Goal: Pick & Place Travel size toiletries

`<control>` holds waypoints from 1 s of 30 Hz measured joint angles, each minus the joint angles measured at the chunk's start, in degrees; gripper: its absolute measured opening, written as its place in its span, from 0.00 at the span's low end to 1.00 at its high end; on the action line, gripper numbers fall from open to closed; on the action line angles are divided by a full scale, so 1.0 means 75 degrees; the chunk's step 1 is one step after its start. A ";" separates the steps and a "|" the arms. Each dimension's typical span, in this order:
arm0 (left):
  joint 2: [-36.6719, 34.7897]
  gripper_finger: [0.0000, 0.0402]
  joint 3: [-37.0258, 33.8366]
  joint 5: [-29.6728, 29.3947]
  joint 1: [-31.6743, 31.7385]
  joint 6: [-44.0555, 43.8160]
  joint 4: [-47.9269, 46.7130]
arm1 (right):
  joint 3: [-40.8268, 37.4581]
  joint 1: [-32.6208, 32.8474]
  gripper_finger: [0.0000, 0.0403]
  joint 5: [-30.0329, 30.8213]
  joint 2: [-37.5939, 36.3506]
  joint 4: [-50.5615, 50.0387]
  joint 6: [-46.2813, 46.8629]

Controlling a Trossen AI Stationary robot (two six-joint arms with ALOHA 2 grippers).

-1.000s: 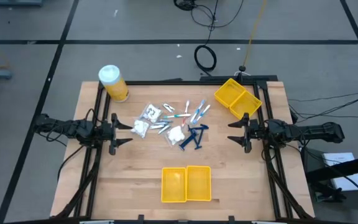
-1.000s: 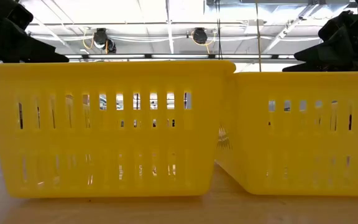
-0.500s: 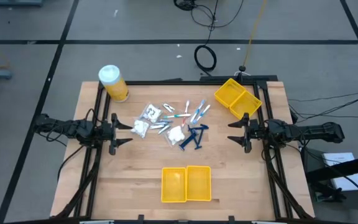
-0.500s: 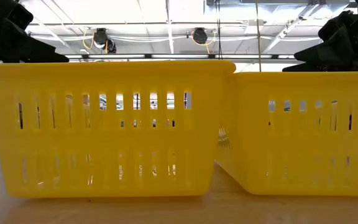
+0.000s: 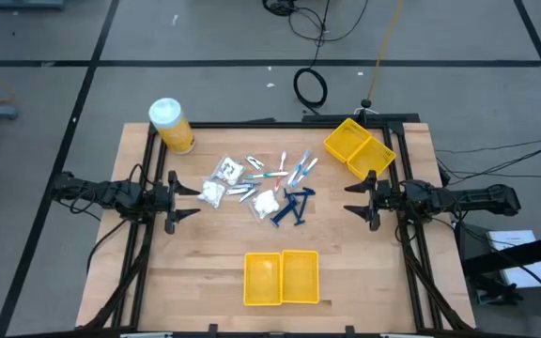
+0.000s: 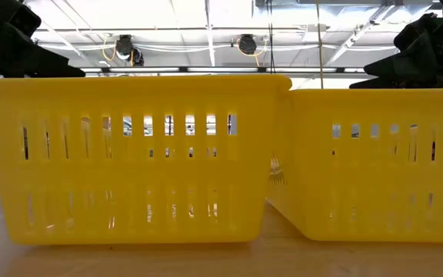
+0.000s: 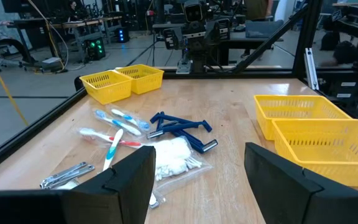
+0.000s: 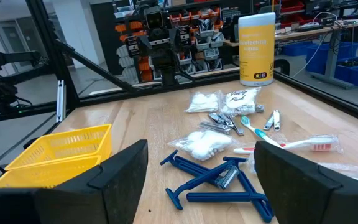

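Observation:
The travel size toiletries lie loose on the wooden table's middle. They are dark blue razors, clear packets of white bits, thin toothbrushes and silvery clippers, all flat on the wood. My left gripper is open at the table's left edge and points at the pile. My right gripper is open at the right edge, facing it. Both are clear of every item.
A yellow two-compartment bin stands near the front edge and fills the low view. A second one sits at the far right corner. A yellow jar with a white lid stands at the far left corner. Black frame rails run along the table's sides.

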 joint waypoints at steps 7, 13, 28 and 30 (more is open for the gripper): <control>0.0000 0.61 0.0000 -0.0003 0.0003 0.0000 0.0000 | -0.0001 0.0002 0.69 0.0000 0.0000 0.0000 0.0001; 0.0000 0.61 0.0000 0.0000 0.0002 0.0000 0.0000 | 0.0000 0.0000 0.69 -0.0002 0.0000 0.0000 0.0000; 0.0000 0.61 -0.0003 -0.1335 0.0044 0.1574 0.0507 | 0.0000 0.0002 0.69 0.0000 0.0000 0.0000 0.0001; 0.0000 0.61 -0.0003 -0.1332 0.0044 0.1406 0.0574 | -0.0001 0.0001 0.69 0.0000 0.0000 0.0000 0.0002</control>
